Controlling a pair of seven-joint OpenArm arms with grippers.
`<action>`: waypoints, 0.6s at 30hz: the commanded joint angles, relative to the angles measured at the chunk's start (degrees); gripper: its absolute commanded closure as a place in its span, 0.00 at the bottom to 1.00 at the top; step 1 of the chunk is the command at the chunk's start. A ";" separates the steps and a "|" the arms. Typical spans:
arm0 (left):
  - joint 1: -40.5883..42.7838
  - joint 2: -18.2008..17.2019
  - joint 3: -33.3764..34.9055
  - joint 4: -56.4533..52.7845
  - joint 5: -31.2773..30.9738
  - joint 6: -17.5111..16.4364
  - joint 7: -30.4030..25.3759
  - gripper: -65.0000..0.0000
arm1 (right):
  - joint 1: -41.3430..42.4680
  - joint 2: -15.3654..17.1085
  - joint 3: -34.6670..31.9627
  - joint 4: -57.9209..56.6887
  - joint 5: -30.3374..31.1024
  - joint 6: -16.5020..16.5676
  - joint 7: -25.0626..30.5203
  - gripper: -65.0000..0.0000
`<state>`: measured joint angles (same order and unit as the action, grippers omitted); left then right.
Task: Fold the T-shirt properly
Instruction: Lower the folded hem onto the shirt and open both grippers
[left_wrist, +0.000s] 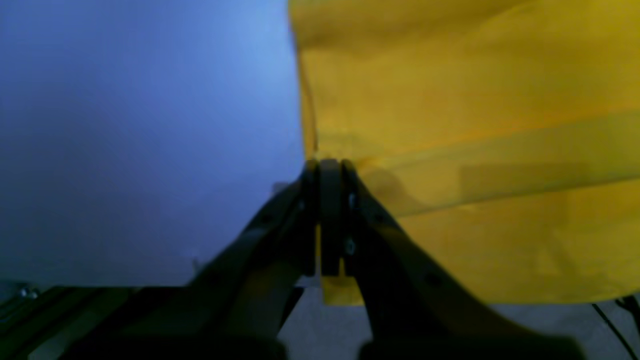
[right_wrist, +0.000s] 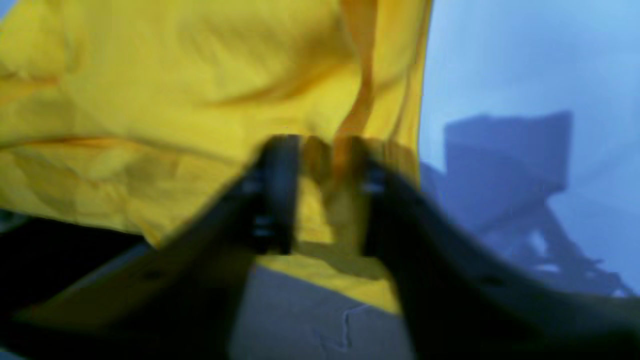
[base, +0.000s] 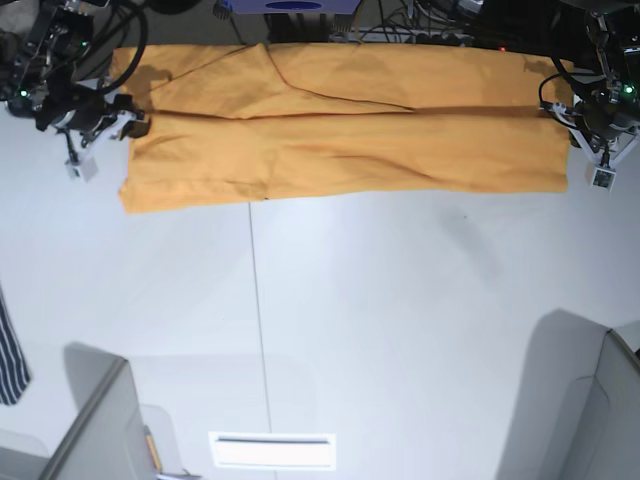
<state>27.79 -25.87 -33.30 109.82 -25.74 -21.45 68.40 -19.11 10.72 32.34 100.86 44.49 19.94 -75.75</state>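
The orange-yellow T-shirt (base: 340, 130) lies folded lengthwise across the white worktop (base: 400, 330). The left end effector (left_wrist: 330, 167) is clenched on its edge; the right end effector (right_wrist: 320, 150) stands parted around the cloth.

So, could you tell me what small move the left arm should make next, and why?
Probably open the left tool and let go. It is shut on the edge of the T-shirt, which already lies as a long folded band on the table. The right tool shows its jaws apart around the cloth at the other end, so matching it would leave the band flat for the next fold.
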 joint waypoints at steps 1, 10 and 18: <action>-0.05 -0.99 -0.77 0.99 0.11 -0.04 -0.58 1.00 | 0.08 0.93 0.59 1.08 0.48 -0.21 0.89 0.64; -0.23 -0.46 -4.90 2.40 -0.33 -0.22 -0.75 0.36 | -1.94 1.02 0.67 9.43 0.48 -0.21 3.35 0.63; 0.30 3.58 -17.29 2.75 -17.03 -2.77 -0.58 0.72 | -4.93 0.66 -0.12 13.21 0.48 0.32 11.35 0.72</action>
<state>27.77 -21.76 -50.13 111.90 -42.46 -24.05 68.49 -24.38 10.83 32.14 113.23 44.10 19.94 -65.76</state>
